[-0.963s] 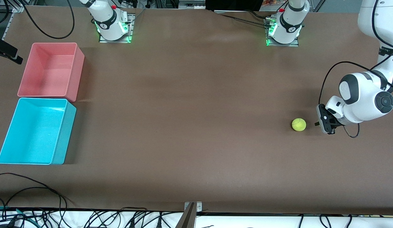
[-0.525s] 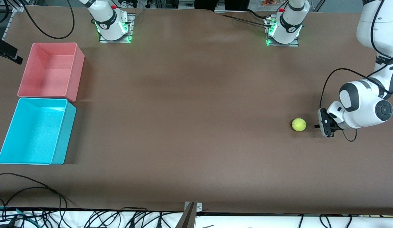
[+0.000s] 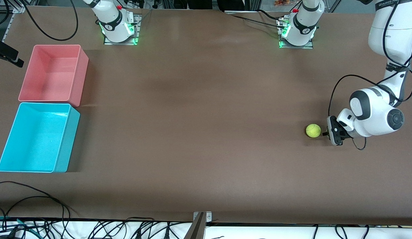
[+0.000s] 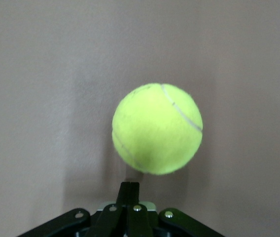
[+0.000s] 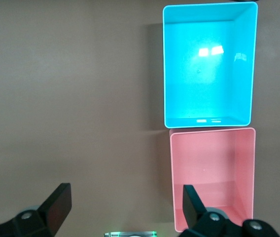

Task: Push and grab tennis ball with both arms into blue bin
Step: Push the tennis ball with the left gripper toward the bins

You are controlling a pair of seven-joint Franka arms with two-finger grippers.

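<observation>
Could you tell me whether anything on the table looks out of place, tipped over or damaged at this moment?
Nothing stands out. The tennis ball sits intact on the table beside the left gripper, whose fingers are shut. The blue bin and pink bin stand upright and empty. The right gripper hangs open above.

Pink bin (image 3: 53, 73) (image 5: 212, 177) on brown table (image 3: 199, 116), toward right arm's end. Black cables (image 3: 33, 202) off table's near edge, nearer the camera than pink bin.
</observation>
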